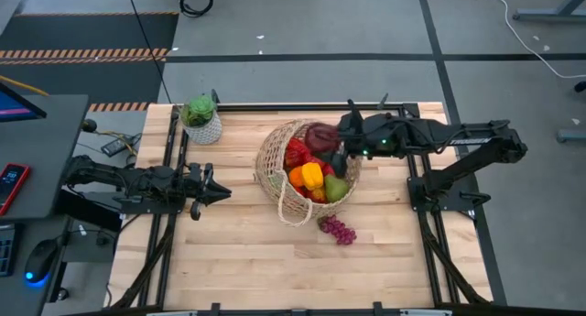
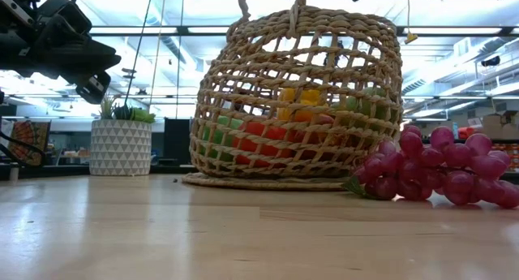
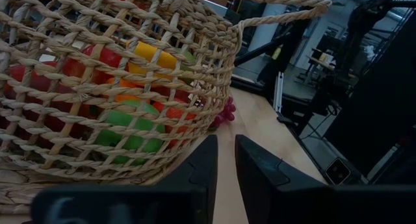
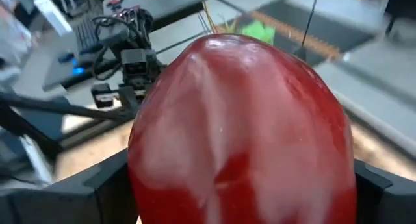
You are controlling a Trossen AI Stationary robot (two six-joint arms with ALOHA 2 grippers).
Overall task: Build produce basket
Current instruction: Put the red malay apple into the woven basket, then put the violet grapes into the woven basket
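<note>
The woven wicker basket [image 1: 275,165] stands mid-table on its base, holding red, orange, yellow and green produce [image 1: 313,177]. My right gripper [image 1: 335,140] hangs over the basket's far right rim, shut on a dark red apple [image 1: 320,136]. A bunch of purple grapes [image 1: 337,230] lies on the table just near-right of the basket. My left gripper [image 1: 222,190] waits slightly open at the table's left, pointing level at the basket [image 3: 117,87], apart from it. My right gripper pinches the red apple's two opposite sides [image 4: 149,172] between its two fingers [image 4: 107,182], which stand wide apart around it. The fingers reach in from the table's right, slanting a little downward. The apple is lifted clear above the produce in the basket.
A small white pot with a green plant [image 1: 201,121] stands at the far left corner. Black frame rails [image 1: 174,151] run along the table's left, right and far sides. Bare wood [image 1: 275,270] lies along the near edge.
</note>
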